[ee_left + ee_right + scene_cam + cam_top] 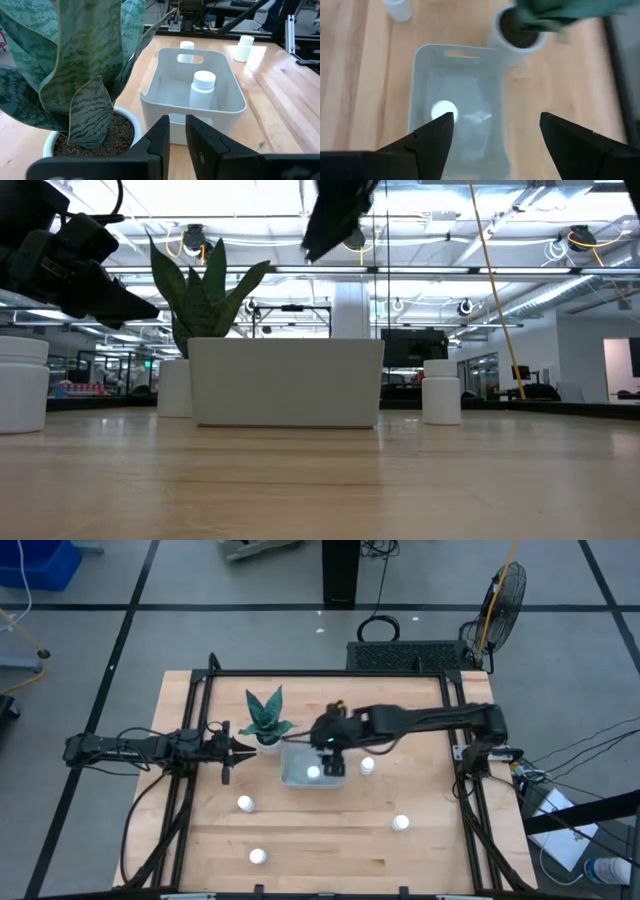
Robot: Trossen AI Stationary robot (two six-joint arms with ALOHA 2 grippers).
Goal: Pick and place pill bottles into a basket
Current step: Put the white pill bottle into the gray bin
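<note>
The pale grey-blue basket (pixel 300 776) sits mid-table with one white pill bottle (pixel 314 772) standing inside it; the bottle also shows in the right wrist view (pixel 443 108) and the left wrist view (pixel 202 90). My right gripper (pixel 330 747) hovers open and empty above the basket (pixel 457 80). One bottle (pixel 368 766) stands just right of the basket, and three more stand nearer the front: (pixel 245 804), (pixel 401 823), (pixel 258 856). My left gripper (pixel 232 750) waits left of the plant, its fingers (pixel 159 137) close together, holding nothing.
A white pot with a green spiky plant (pixel 266 720) stands against the basket's far left corner, between my left gripper and the basket. In the low view the basket (pixel 285 380) stands between the pot (pixel 175 388) and a bottle (pixel 441 392).
</note>
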